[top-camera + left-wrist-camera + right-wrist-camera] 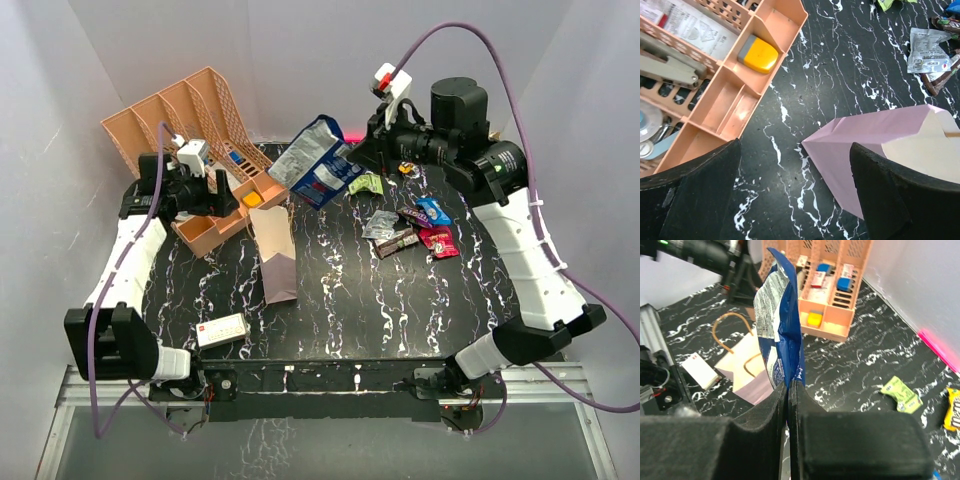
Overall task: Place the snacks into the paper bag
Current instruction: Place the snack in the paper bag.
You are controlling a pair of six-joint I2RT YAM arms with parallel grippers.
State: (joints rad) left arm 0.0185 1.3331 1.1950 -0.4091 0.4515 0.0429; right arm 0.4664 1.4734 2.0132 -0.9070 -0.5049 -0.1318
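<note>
My right gripper (350,157) is shut on the large blue snack bag (316,160) and holds it in the air at the table's back; in the right wrist view the bag (782,335) stands up from the pinched fingers (765,410). The mauve paper bag (275,252) lies on the table's middle left, its open mouth towards the back. My left gripper (232,203) is open and empty beside the paper bag (875,140), between it and the peach organiser. Small green (365,184), silver (380,224), brown (397,242), red (439,241) and blue (433,210) packets lie right of centre.
The peach slotted organiser (185,115) stands at the back left, its tray (722,107) holding a yellow item (758,54). A small white box with a red mark (221,330) lies at the front left. A yellow-brown wrapper (953,409) lies near the back right.
</note>
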